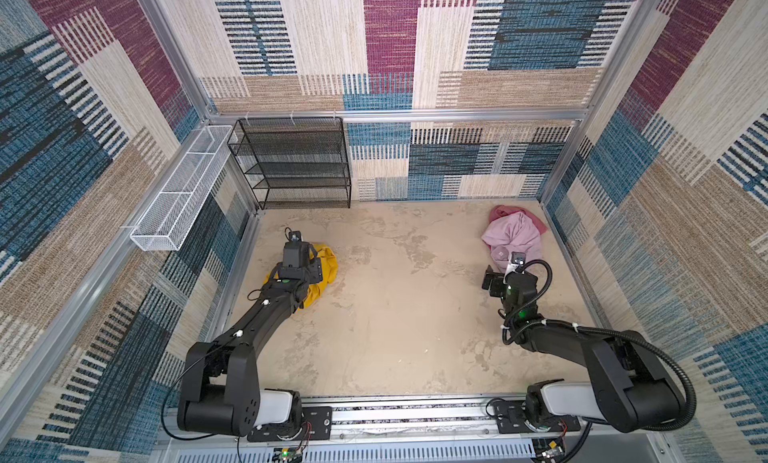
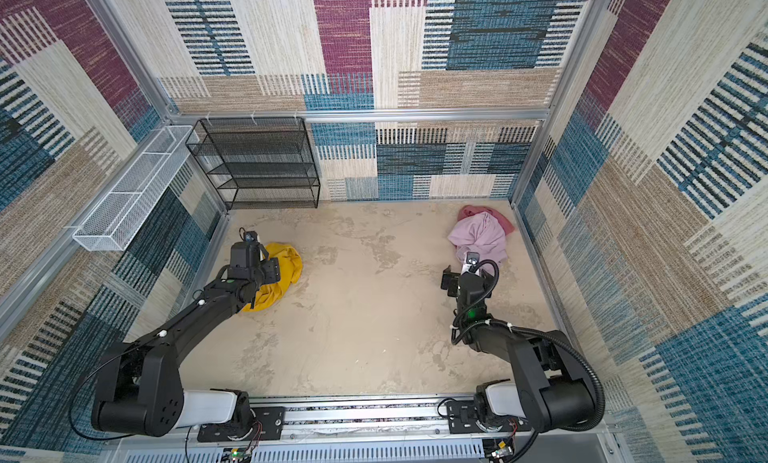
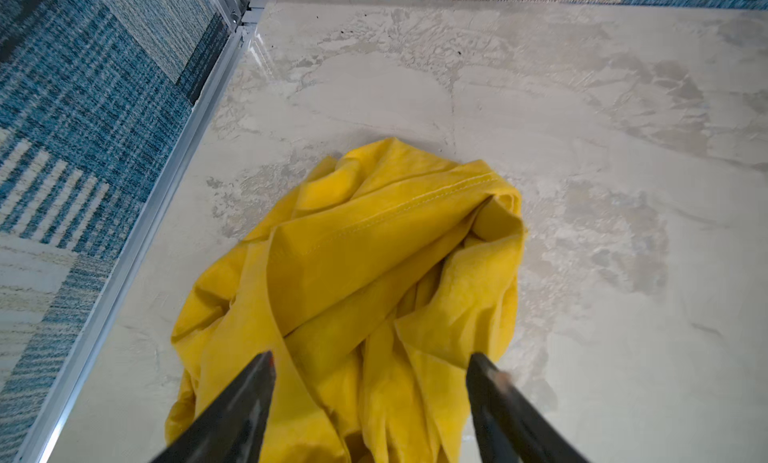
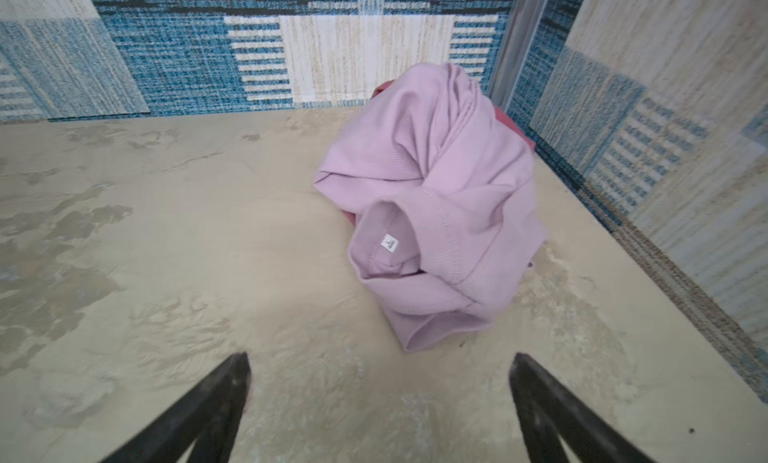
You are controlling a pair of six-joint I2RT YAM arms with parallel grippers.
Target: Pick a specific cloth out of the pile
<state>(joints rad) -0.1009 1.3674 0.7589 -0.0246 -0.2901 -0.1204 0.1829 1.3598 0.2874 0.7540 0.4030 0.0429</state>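
Observation:
The cloth (image 1: 326, 265) (image 2: 291, 265), a mustard-yellow garment, lies crumpled on the beige table at the left, apart from the pile. In the left wrist view the cloth (image 3: 374, 253) fills the space under my left gripper (image 3: 372, 359), whose jaws stand wide apart and open over its folds. The pile (image 1: 513, 236) (image 2: 482, 232) sits in the back right corner, with a pale pink-lilac garment (image 4: 436, 190) on top of a dusty rose-red one (image 4: 509, 120). My right gripper (image 4: 381, 357) is open over bare table just short of the pile, holding nothing.
A black mesh shelf rack (image 1: 291, 161) stands against the back wall at the left. A white wire basket (image 1: 183, 186) hangs on the left wall. Carpeted walls with metal rails close in the table (image 1: 395, 307) on three sides.

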